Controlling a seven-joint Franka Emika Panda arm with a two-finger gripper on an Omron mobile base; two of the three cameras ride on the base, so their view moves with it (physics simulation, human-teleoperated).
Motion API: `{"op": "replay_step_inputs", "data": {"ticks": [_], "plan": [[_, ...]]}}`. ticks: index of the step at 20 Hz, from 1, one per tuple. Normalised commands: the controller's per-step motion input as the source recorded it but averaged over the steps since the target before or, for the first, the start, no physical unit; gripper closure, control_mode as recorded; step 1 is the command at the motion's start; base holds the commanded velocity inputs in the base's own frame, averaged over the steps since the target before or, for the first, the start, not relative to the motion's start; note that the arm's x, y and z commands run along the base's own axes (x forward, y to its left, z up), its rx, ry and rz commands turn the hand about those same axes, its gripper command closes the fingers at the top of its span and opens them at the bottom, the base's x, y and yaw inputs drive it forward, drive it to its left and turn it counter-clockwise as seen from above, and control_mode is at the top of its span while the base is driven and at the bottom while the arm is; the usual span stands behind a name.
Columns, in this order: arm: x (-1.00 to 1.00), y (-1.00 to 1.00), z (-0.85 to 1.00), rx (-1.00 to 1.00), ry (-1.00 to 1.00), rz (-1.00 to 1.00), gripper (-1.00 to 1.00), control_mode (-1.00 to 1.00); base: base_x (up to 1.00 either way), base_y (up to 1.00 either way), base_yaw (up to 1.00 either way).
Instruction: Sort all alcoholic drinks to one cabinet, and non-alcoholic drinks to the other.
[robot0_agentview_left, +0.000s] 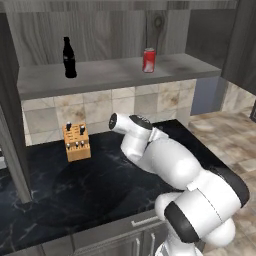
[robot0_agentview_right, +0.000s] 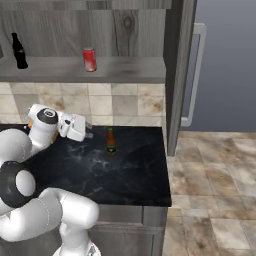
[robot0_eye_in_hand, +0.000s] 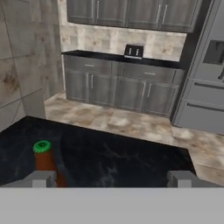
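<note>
The brown bottle (robot0_agentview_right: 111, 142) stands up on the black surface (robot0_agentview_right: 130, 175). The fingers (robot0_eye_in_hand: 111, 178) are wide apart, holding nothing. It looks like slippery glass and tippy, so grab its middle.

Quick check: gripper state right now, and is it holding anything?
Gripper: open, jaws spread wide, holding nothing. The green-capped brown bottle stands on the black counter just by one fingertip, not gripped.
</note>
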Motion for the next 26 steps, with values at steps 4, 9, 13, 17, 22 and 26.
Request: {"op": "replay_step_inputs", "data": {"ticks": [4, 9, 13, 17, 22, 26], "plan": [[0.23, -0.12, -0.25, 0.00, 0.00, 0.00, -1.00, -1.00, 0.00, 0.00, 0.00], [0.28, -0.09, -0.30, 0.00, 0.00, 0.00, -1.00, -1.00, 0.00, 0.00, 0.00], [0.28, -0.01, -0.23, 0.00, -0.05, 0.00, -1.00, -1.00, 0.00, 0.00, 0.00], [0.26, 0.00, -0.17, 0.00, -0.07, 0.00, -1.00, -1.00, 0.00, 0.00, 0.00], [0.28, 0.00, -0.19, 0.00, -0.02, 0.00, -1.00, -1.00, 0.00, 0.00, 0.00], [0.31, -0.01, -0.24, 0.00, 0.00, 0.00, -1.00, -1.00, 0.00, 0.00, 0.00]]}}
